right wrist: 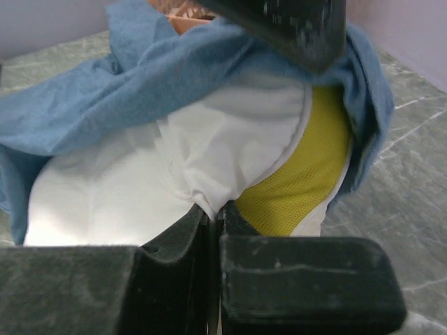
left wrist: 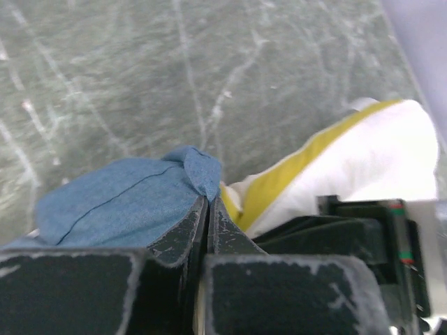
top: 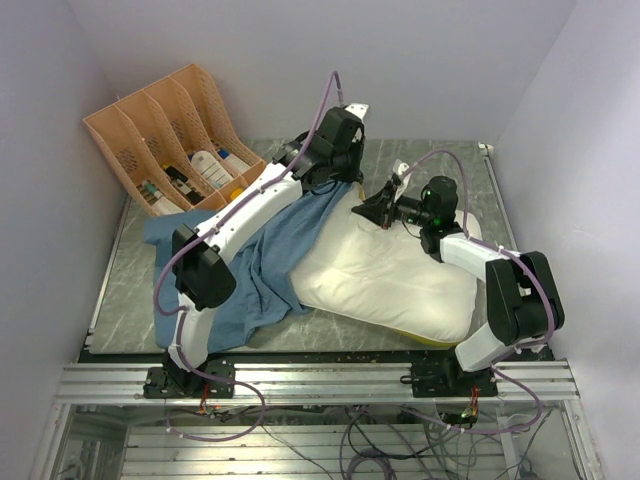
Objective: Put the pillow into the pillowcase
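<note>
Left end effector [left wrist: 209,204] clenching on pillowcase [left wrist: 126,202] hem, likely holding mouth up and open; right end effector [right wrist: 215,213] pinching pillow [right wrist: 209,146] corner, probably for feeding it in; pillowcase draping over pillow end just beyond right tips; both held partly up off bench [left wrist: 140,70].

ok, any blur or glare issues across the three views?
Top external: sharp, evenly lit, no glare. Left wrist: left gripper soft up close, pillow nearly blown out white. Right wrist: right gripper blurred in the foreground, pillowcase slightly soft.
</note>
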Action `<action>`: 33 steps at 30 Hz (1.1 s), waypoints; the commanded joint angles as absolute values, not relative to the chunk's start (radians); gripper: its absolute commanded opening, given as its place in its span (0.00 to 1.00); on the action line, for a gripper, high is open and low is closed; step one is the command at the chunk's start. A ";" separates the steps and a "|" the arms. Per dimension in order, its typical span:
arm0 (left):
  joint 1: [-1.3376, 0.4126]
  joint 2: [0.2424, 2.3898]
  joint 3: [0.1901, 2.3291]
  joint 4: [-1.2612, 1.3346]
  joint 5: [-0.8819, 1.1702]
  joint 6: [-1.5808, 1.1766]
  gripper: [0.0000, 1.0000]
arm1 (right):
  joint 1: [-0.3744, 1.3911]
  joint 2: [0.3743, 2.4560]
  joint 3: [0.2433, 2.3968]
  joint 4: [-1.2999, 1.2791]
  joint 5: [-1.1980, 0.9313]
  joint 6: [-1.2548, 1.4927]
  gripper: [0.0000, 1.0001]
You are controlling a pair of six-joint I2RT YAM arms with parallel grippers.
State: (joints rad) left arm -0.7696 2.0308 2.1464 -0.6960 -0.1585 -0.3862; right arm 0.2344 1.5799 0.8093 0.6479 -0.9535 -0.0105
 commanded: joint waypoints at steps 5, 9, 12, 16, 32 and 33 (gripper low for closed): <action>-0.812 1.929 2.060 -0.508 0.187 -0.428 0.07 | 0.173 1.492 0.862 0.910 -0.830 0.252 0.00; -0.824 1.872 1.997 -0.392 0.245 -0.477 0.07 | 0.139 1.491 0.932 0.822 -0.645 0.263 0.00; -0.845 1.882 2.044 -0.350 0.283 -0.496 0.07 | 0.185 1.556 0.932 0.752 -0.624 0.240 0.00; -0.834 1.894 1.997 -0.306 0.227 -0.514 0.09 | 0.213 1.677 0.942 0.725 -0.681 0.189 0.00; -0.743 1.572 1.696 -0.254 -0.162 -0.284 0.98 | 0.051 1.419 1.064 0.031 -1.068 -0.377 0.85; -0.741 1.499 1.603 -0.236 -0.171 -0.309 0.98 | 0.059 1.394 1.064 -0.077 -1.134 -0.475 0.86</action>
